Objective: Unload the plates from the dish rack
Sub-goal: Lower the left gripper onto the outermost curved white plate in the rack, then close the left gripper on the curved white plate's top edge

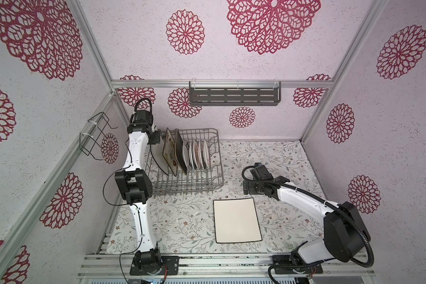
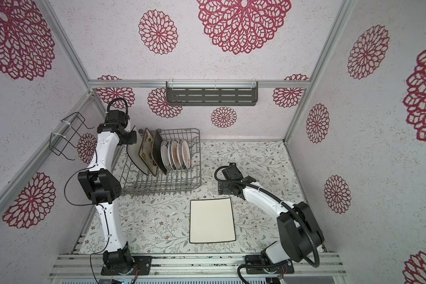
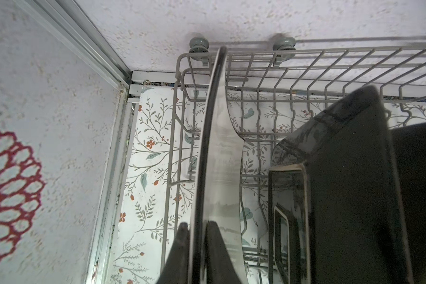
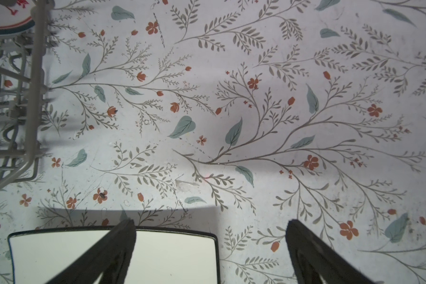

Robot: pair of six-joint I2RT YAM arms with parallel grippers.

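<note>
I am looking down through both top views from high over the front edge, facing the back wall. Both are taking in nearly the same scene: dish rack (image 1: 182, 189) (image 2: 158, 189), flat white plate (image 1: 236, 221) (image 2: 212, 220), table (image 1: 182, 221). The left wrist camera is sitting very near the upright black-rimmed plate (image 3: 221, 172), sighting along its edge into the rack's back corner. The right wrist camera is pointing down at the table from close by, sharing the flat plate's edge and a rack corner with the top views.

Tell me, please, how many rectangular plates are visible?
4. One white plate lies flat on the table; three stand in the dish rack: black-rimmed white, cream floral, dark brown. None looks hidden.
</note>
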